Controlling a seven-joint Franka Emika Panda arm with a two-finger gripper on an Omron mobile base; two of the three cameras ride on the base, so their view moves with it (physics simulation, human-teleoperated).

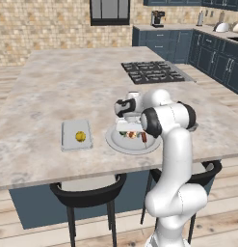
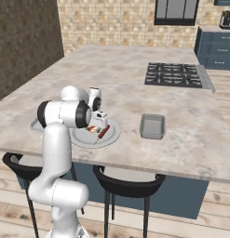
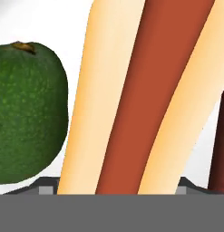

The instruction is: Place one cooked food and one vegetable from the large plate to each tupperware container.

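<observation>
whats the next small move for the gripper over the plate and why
Probably close the jaws on the hot dog. In the hand view it lies right ahead between the fingertips, beside a green avocado, and the gripper sits low over the large plate, jaws apart. One tray holds only a yellow item; the other tray looks empty, so cooked food is still needed.

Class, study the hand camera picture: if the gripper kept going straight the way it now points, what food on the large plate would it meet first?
Most likely the hot dog, a brown sausage in a pale bun lying dead ahead of the gripper on the large plate. The green avocado sits off to one side. Exact depth is unclear.
</observation>
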